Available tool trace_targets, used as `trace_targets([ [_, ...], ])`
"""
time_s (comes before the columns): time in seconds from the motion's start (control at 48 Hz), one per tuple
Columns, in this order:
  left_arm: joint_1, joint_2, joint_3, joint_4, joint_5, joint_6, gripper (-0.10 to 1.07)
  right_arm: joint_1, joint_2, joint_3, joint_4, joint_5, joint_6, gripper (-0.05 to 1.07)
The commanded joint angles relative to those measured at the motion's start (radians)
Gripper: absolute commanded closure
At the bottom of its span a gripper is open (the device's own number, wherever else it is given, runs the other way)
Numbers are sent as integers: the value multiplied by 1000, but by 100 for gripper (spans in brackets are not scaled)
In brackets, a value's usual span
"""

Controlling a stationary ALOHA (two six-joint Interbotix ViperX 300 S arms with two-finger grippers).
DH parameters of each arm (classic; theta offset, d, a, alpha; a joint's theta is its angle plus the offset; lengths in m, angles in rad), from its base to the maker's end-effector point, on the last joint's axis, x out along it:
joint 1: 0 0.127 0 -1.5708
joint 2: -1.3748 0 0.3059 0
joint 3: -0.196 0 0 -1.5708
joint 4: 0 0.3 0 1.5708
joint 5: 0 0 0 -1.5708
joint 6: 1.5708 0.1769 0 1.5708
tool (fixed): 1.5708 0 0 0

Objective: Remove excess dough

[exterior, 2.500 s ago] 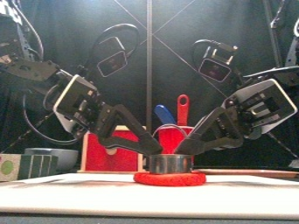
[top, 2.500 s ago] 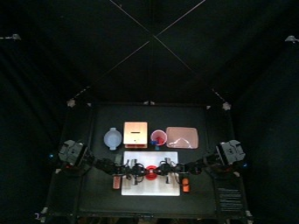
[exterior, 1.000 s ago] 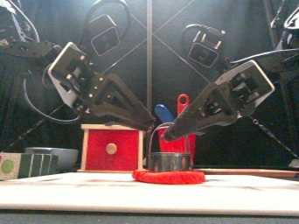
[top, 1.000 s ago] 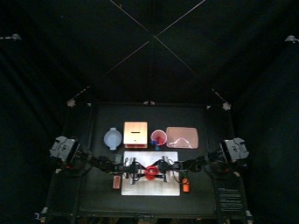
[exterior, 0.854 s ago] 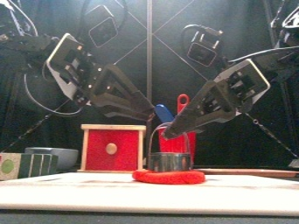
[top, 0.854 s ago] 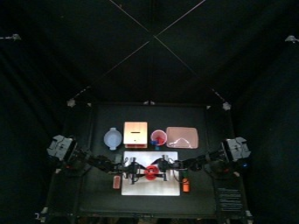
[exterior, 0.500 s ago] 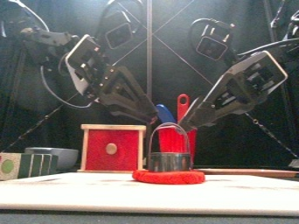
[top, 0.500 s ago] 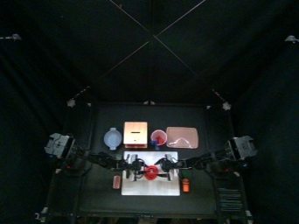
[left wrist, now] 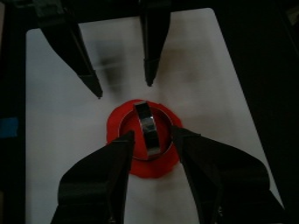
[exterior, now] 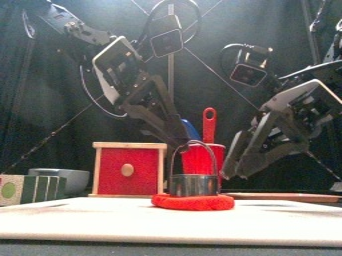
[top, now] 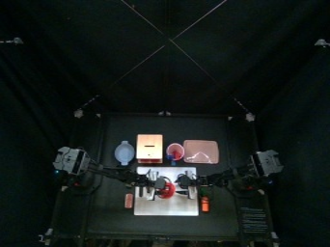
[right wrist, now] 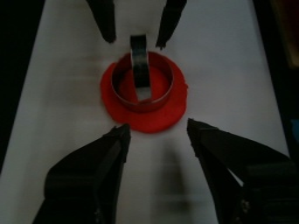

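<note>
ringing excess dough (exterior: 193, 202): metal cutter (exterior: 194, 184)

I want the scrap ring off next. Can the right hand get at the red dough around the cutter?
Probably yes: the right hand hangs open over the dough ring, whose outer rim lies bare; only the metal cutter stands inside it.

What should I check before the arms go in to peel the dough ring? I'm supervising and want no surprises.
1. Left gripper open: ok, jaws spread above the dough.
2. Right gripper open: ok, jaws spread, nothing held.
3. Metal ring cutter seated in the red dough: ok, it stands upright in the middle.
4. Excess dough rim exposed all round the cutter: ok in both wrist views.
5. Dough lying flat on the white mat: ok.
6. Dough cut fully through under the cutter: cannot tell.
</note>
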Motion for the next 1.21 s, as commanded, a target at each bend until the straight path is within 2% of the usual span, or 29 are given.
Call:
trace_targets([
  [0.0, 15, -8, -34, 3, 3, 0, 15, 8, -8, -11, -2, -17, 0, 24],
  [0.208, 34, 14, -60, 2, 8, 0, 14, 11, -6, -5, -20, -28, -6, 56],
  [0.312, 32, 31, -74, 2, 14, -2, 14, 11, -6, -8, -37, -35, -6, 65],
  [0.625, 29, 46, -91, 0, 97, -2, 15, 12, 23, -14, -46, -118, -6, 66],
  [0.958, 31, 52, -100, 2, 87, -2, 16, 14, 101, -46, -46, -132, -3, 67],
  [1.188, 32, 91, -138, 8, 86, -2, 16, 14, 112, -44, -44, -132, -2, 67],
])
